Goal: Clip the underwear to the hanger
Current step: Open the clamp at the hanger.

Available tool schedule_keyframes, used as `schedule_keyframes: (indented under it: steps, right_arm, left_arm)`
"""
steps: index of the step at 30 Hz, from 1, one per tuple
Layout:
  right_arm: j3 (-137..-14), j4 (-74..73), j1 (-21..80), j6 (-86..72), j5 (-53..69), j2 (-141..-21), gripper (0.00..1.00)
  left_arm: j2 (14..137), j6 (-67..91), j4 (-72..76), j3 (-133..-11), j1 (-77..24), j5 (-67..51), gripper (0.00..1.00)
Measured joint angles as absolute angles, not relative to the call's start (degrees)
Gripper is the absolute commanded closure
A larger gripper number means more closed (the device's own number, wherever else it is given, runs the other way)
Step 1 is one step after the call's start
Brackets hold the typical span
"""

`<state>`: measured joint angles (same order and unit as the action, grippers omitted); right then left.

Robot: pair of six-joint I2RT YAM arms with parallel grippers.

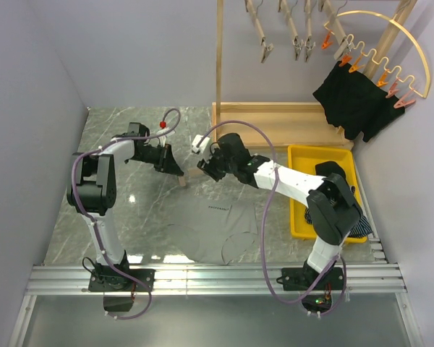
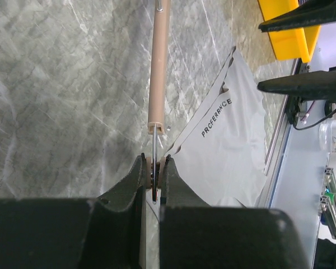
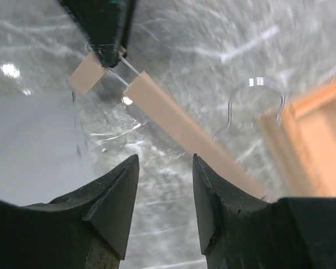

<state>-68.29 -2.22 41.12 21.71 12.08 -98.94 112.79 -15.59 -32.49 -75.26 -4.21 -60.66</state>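
Note:
A grey underwear [image 1: 217,224] lies flat on the marble table, with its printed waistband toward the arms' grippers; it also shows in the left wrist view [image 2: 229,140]. My left gripper [image 1: 170,163] is shut on the end clip [image 2: 154,168] of a wooden hanger [image 2: 158,67], held just above the underwear's edge. In the right wrist view the hanger bar [image 3: 179,129], its clip [image 3: 88,73] and its wire hook [image 3: 255,101] show. My right gripper [image 3: 165,159] is open and empty, hovering close above the bar, and it also shows in the top view [image 1: 206,168].
A yellow bin [image 1: 304,155] with dark clothes stands at the right. A wooden rack [image 1: 219,72] with its base [image 1: 267,116] stands behind, with several clip hangers on top. A black underwear [image 1: 354,101] hangs from a curved hanger at the back right.

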Motion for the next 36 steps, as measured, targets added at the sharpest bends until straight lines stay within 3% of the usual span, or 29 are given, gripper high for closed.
schedule_keyframes:
  steps: [7,15,22,36]
  right_arm:
    - [-72.58,-6.74,41.39,33.28,17.52,-101.60,0.53]
    - [-73.25,-11.46,45.54,18.28,21.04,-101.08,0.61]
    - [-69.95,-8.32,50.13,6.87,17.17,-103.42,0.61]
    - [-70.00,-6.66,50.00,4.14,9.47,-110.76,0.53]
  left_arm:
    - [113.54,-19.49,-37.06,-76.75,-4.21,-61.93,1.00]
    - [113.54,-20.18,-37.45,-76.14,-4.21,-62.39,1.00]
    - [113.54,-20.25,-37.08,-75.81,-4.21,-62.63,1.00]
    - [116.73,-20.78,-34.87,-75.81,-6.55,-63.02,1.00]
